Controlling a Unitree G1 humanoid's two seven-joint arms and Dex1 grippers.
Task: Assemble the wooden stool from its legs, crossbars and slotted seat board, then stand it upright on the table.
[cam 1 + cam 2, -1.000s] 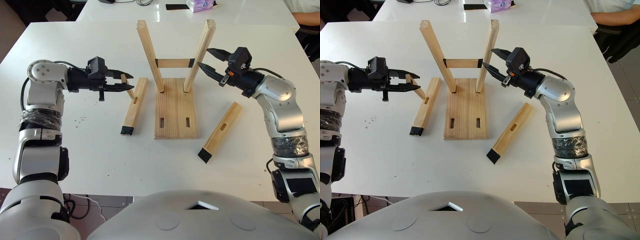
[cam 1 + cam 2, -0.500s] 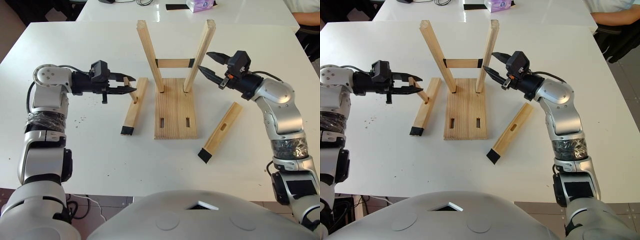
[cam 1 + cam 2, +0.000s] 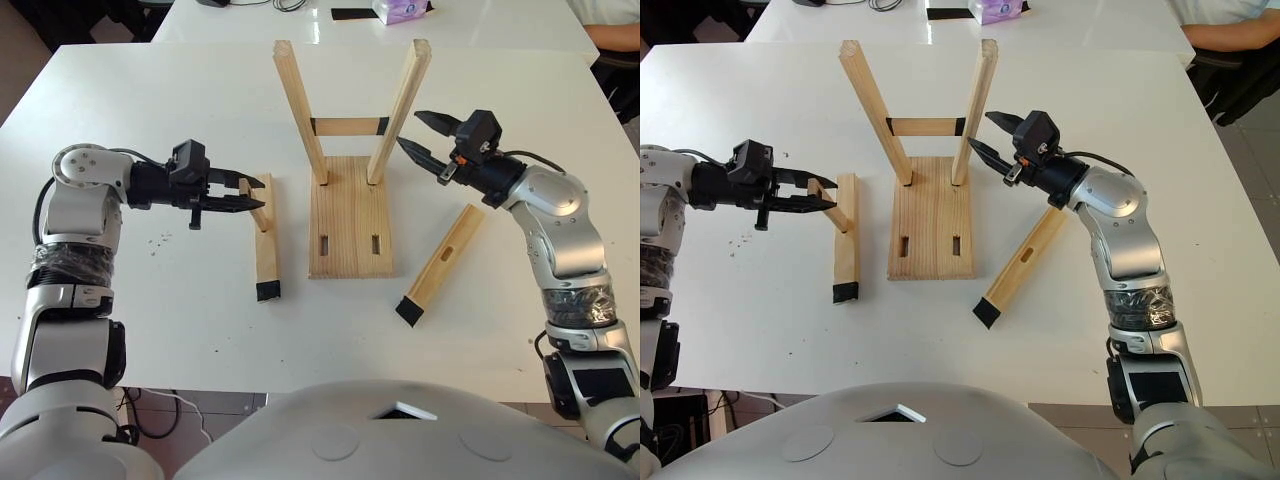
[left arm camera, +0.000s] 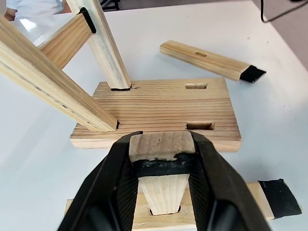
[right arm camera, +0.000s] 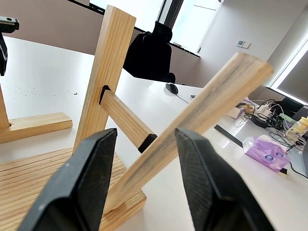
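Note:
The slotted seat board [image 3: 350, 232] lies flat mid-table. Two legs [image 3: 300, 110] [image 3: 400, 105] stand in its far slots, joined by a crossbar [image 3: 348, 126]. My left gripper [image 3: 255, 193] is shut on a short crossbar [image 4: 161, 145] pegged into a loose leg [image 3: 266, 245] that lies left of the board. My right gripper [image 3: 409, 129] is open just right of the right upright leg, with its fingers [image 5: 91, 178] short of that leg [image 5: 192, 110], not touching it. Another loose leg [image 3: 445, 262] lies right of the board.
The two near slots [image 3: 325, 243] in the seat board are vacant. A second table behind holds a purple tissue pack [image 3: 405, 10] and a black item [image 3: 355, 14]. Small dark specks [image 3: 160, 240] dot the table at the left. The near side of the table has free room.
My left gripper has drawn back toward the near side with the short crossbar. The attached leg swung to lie parallel with the seat board. My right gripper dropped slightly.

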